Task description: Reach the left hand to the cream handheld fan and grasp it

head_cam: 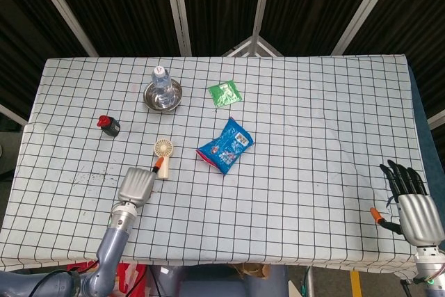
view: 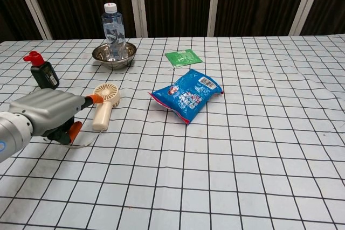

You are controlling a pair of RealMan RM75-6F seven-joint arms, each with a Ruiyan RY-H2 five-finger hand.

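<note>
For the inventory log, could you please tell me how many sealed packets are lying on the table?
2: a blue snack bag near the table's middle, and a small green packet beyond it, right of the metal bowl. None appears hidden.
</note>
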